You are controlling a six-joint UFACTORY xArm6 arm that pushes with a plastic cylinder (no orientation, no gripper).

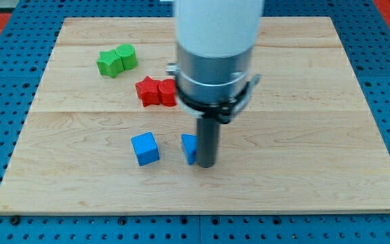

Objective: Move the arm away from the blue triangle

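Pale wooden board (303,81) on a blue pegboard carries the blocks: a green pair (117,59) far left, a red pair (156,91) nearer the middle, a blue cube (145,148) near me, and the blue triangle (189,146) just right of that cube, half hidden behind my rod. I have no jaws to open or close and hold nothing; my tip (206,165) sits right against the triangle's right side. I judge it light, rigid and easily slid, so nothing needs taking hold of, and I should back off rightward without nudging it.
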